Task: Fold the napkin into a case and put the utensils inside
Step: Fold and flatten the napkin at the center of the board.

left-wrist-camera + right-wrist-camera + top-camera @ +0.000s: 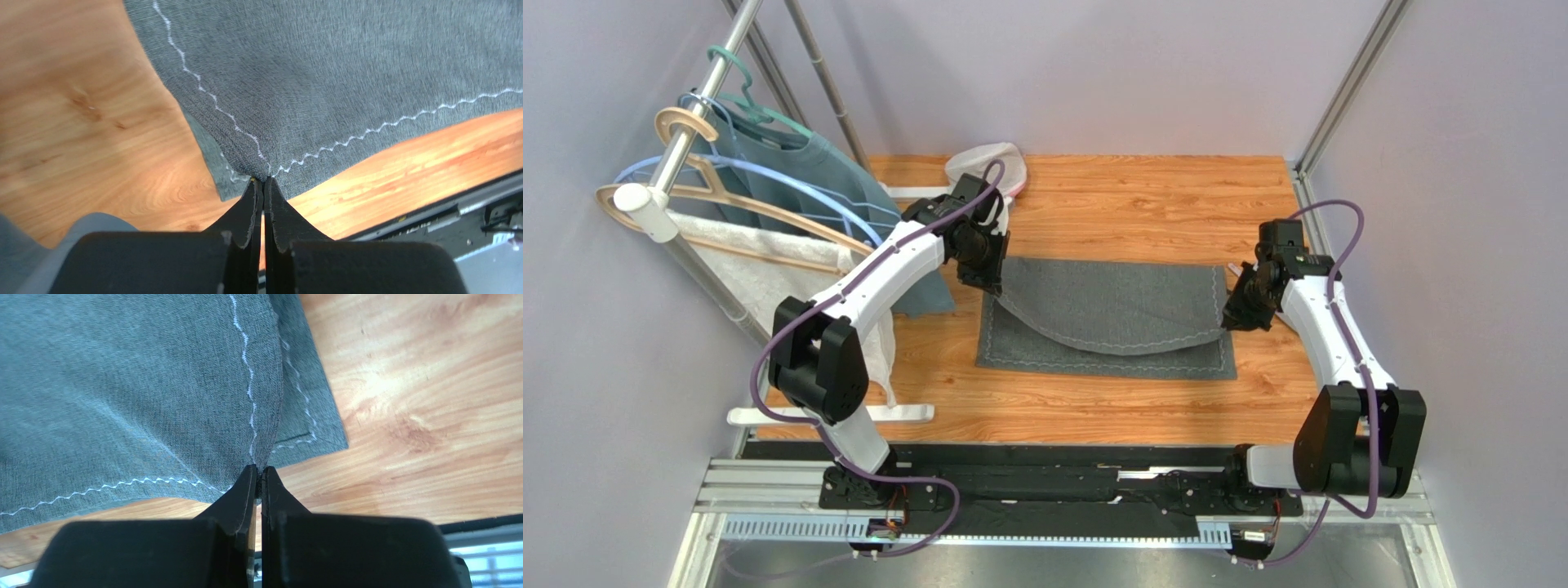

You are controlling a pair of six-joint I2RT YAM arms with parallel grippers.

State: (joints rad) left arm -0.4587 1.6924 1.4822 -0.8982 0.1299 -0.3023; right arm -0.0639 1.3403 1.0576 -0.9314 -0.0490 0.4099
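Napkin (1109, 321), a dark grey cloth with a pale zigzag stitch line, is lying across the middle of the table (1112, 196). One long edge is lifted off the table and is sagging in a slack arc over the part that is lying flat. Your left gripper (263, 184) is pinching one stitched corner of that edge, its jaws pressed fully together on the cloth. Your right gripper (258, 471) is gripping the other corner of the same edge in the same way. You are handling something light, thin and limp: it is drooping wherever nothing is supporting it, so it will probably crease or skew unless both corners are travelling level above the table. Be taking hold at the stitched corners, where the hem is likely giving the jaws a firmer bite.
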